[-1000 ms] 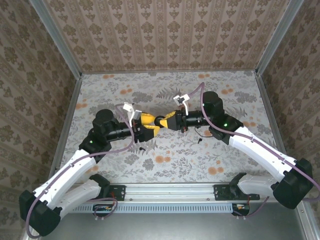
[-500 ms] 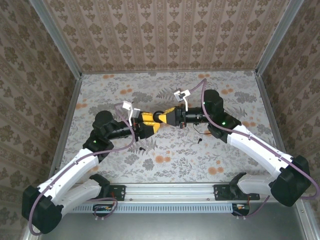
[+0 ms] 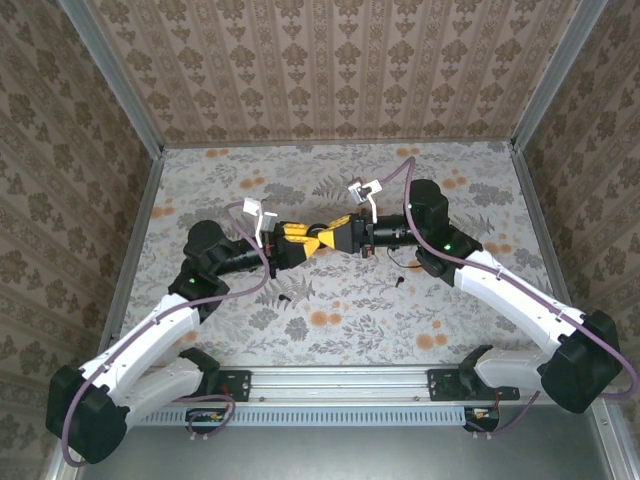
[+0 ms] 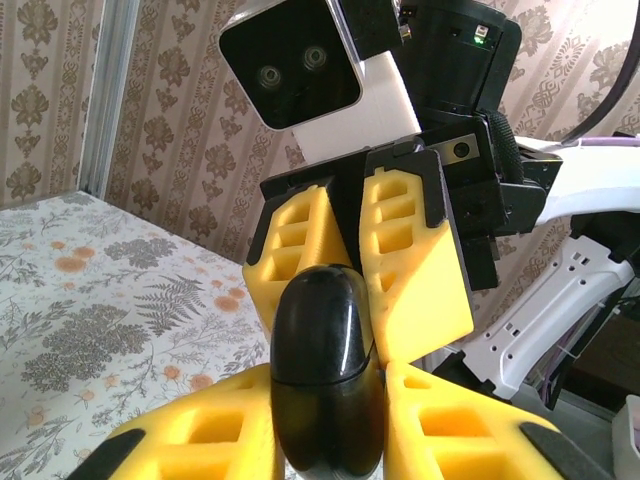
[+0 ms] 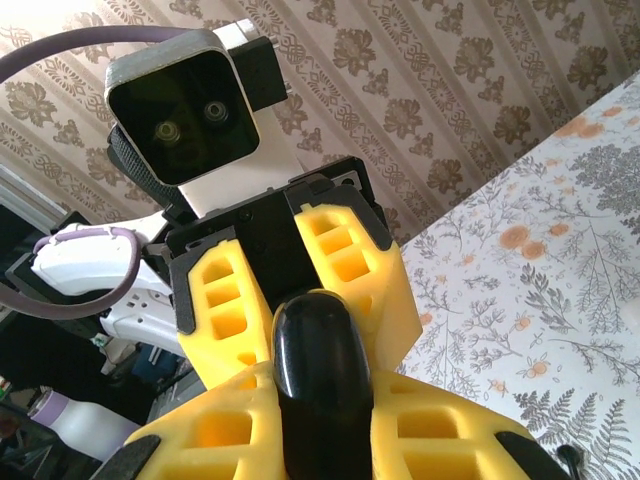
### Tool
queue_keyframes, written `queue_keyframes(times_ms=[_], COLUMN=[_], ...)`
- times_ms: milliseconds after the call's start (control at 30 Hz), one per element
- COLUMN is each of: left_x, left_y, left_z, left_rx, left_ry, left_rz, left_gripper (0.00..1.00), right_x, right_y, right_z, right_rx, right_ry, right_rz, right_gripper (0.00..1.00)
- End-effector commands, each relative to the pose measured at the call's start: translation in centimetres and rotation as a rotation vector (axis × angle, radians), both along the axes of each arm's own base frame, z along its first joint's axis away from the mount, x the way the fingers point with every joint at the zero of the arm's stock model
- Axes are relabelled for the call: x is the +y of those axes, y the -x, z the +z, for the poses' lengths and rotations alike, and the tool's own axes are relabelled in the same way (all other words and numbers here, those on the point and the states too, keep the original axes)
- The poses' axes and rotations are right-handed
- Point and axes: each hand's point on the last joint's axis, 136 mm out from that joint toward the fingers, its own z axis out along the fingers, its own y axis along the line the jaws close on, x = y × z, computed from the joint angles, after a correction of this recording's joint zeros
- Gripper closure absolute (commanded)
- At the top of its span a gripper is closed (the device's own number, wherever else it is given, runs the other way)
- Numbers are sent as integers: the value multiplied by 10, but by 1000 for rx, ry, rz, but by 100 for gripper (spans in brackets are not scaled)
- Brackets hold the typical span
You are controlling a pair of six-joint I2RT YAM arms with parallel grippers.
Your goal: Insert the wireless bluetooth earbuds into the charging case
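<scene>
Worktop (image 3: 340, 320) overhead carries two earbuds (image 3: 400, 281); above it, left gripper (image 3: 300, 243) and right gripper (image 3: 335, 237) both pinch the charging case (image 3: 319, 235). Left wrist view: right gripper blocks the way behind the case; right wrist view: left gripper does. They meet farther back than a second ago.

Bright, even overhead light; faint soft shadows on bench (image 3: 350, 320). Wrist views: near-field sharp, backgrounds soft, mild sheen on charging case (image 4: 322, 370).

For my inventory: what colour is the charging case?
The charging case is glossy black; the left wrist view shows it best.
</scene>
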Motion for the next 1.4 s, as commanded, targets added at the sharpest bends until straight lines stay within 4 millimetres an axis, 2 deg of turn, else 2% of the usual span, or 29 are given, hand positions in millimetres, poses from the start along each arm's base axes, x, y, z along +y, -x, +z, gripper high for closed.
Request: queue_keyframes(times_ms=[0, 233, 267, 333, 400, 533, 800, 1000, 1167, 1367], left_x=[-1, -4, -4, -6, -6, -8, -4, -1, 3, 14], left_y=[4, 5, 5, 6, 7, 13, 21, 22, 18, 4], left_z=[6, 4, 5, 5, 5, 7, 9, 8, 2, -15], left_rx=[-19, -13, -14, -13, -19, -38, -69, -84, -86, -58], left_ry=[14, 9, 8, 5, 1, -4, -15, -18, -39, -82], left_rz=[-28, -47, -52, -60, -66, -89, -94, -74, -30, 76], left_gripper=[77, 91, 94, 100, 100, 100, 100, 100, 100, 100], right_x=[1, 1, 2, 1, -1, -3, -6, -7, -5, -8], right_y=[5, 4, 3, -1, -8, -24, -52, -61, -59, -50], right_z=[12, 11, 10, 9, 3, -11, -34, -46, -46, -23], right_rx=[-31, -26, -24, -15, -5, 50, 186, 248, 272, 245], right_ry=[-35, -34, -31, -19, 8, 51, 43, 57, 44, 26], right_rz=[20, 24, 20, -6, -47, -100, -152, -167, -148, -133], right_gripper=[94, 94, 92, 81, 73, 66, 61, 60, 57, 53])
